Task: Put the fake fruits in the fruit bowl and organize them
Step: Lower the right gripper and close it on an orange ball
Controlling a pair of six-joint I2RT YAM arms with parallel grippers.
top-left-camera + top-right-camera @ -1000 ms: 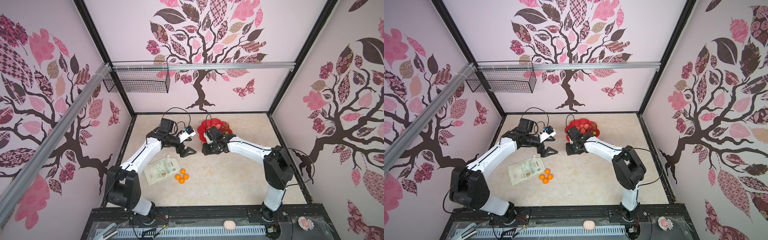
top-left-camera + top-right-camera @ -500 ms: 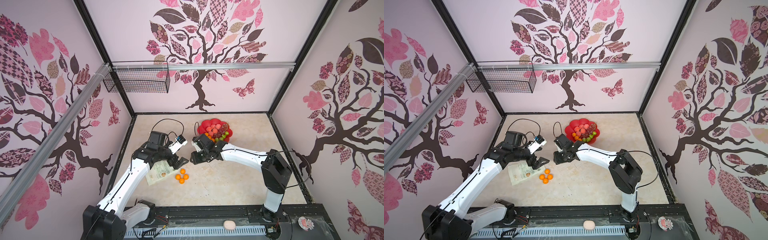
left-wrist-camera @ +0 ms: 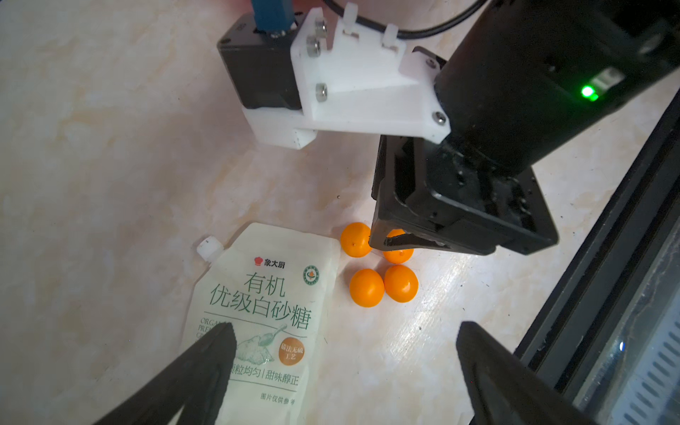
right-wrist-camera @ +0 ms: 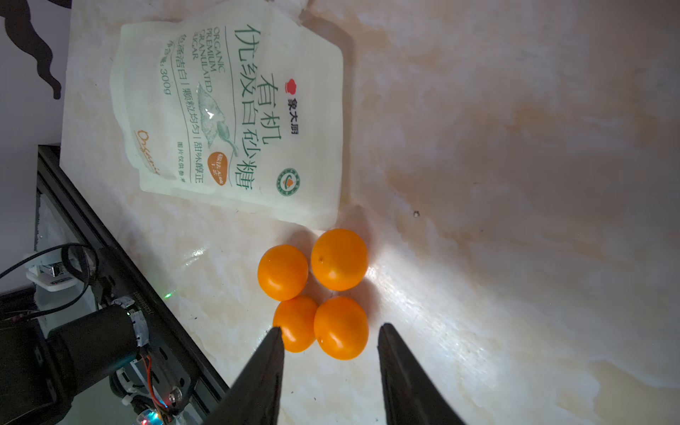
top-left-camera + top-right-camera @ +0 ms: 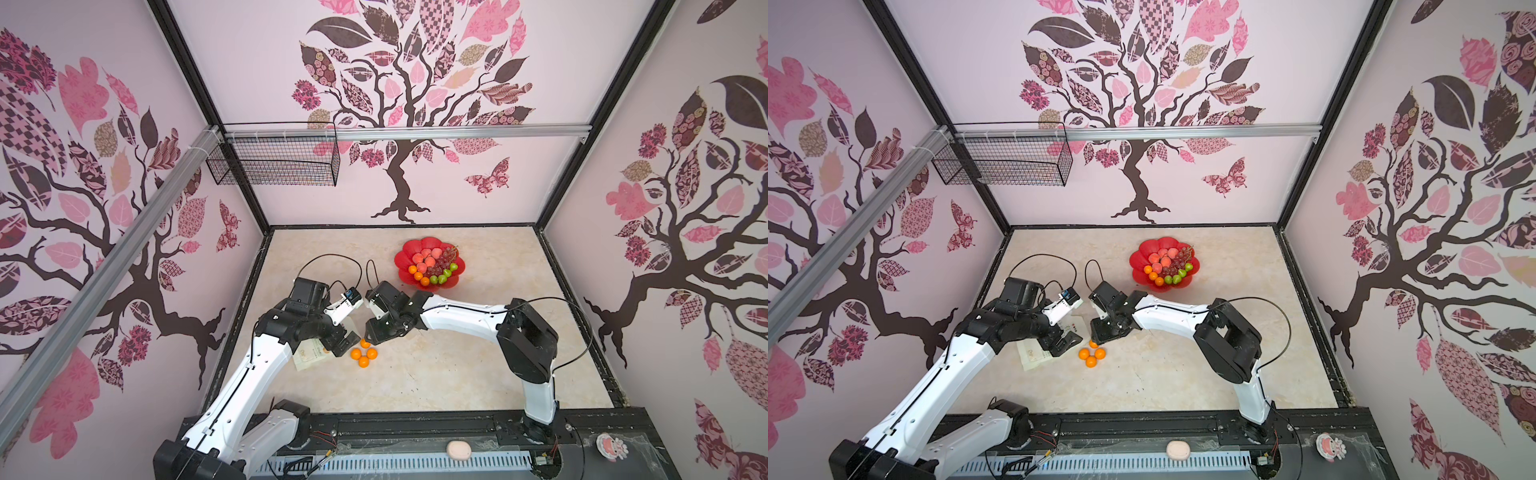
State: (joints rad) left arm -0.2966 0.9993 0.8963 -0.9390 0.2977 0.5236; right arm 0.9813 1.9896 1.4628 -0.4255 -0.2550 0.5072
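As four oranges (image 4: 282, 272) lie by the pouch (image 4: 239, 110), your right gripper (image 4: 330, 327) hovers over one, jaws apart, gripping nothing. Lower, close, then carry it to the bowl (image 5: 403, 262) at one o'clock. Your left gripper (image 3: 346, 326) is likewise spread and empty.

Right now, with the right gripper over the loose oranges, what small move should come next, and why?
Probably lower the right gripper slightly and close on the orange between its open jaws; it and three other oranges lie outside the fruit bowl.

Top views overhead; close wrist views share oranges (image 3: 366, 287).
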